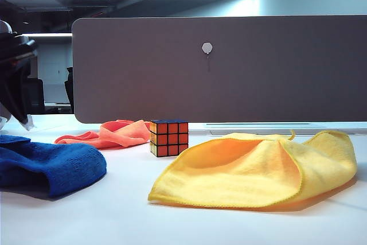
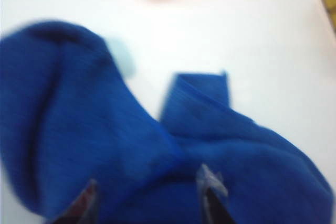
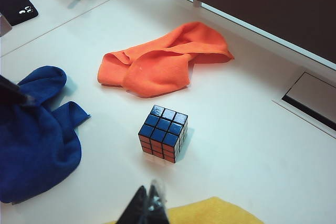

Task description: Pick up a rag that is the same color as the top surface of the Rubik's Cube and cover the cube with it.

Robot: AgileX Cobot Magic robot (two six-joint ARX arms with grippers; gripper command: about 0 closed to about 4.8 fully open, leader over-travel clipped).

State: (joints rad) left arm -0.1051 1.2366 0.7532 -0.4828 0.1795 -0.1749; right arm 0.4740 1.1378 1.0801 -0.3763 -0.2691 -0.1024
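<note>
While the left hand (image 2: 149, 200) hangs parted over the fluffy rag (image 2: 105, 150), glossy Rubik's Cube (image 3: 163, 140), right hand (image 3: 147, 206) pinched closed.

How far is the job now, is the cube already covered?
Not yet. The Rubik's Cube stands bare, blue top showing. In hand: the left end effector, fingers apart, is over the blue rag, nothing lifted. The right end effector waits shut. Left: grasp, carry, cover.

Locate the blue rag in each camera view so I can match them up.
Exterior view: blue rag at far left, below the left tool.
Left wrist view: fills most of the frame, under the open left tool.
Right wrist view: at the frame edge, apart from the Rubik's Cube.
Shared landmark: the orange cloth.
</note>
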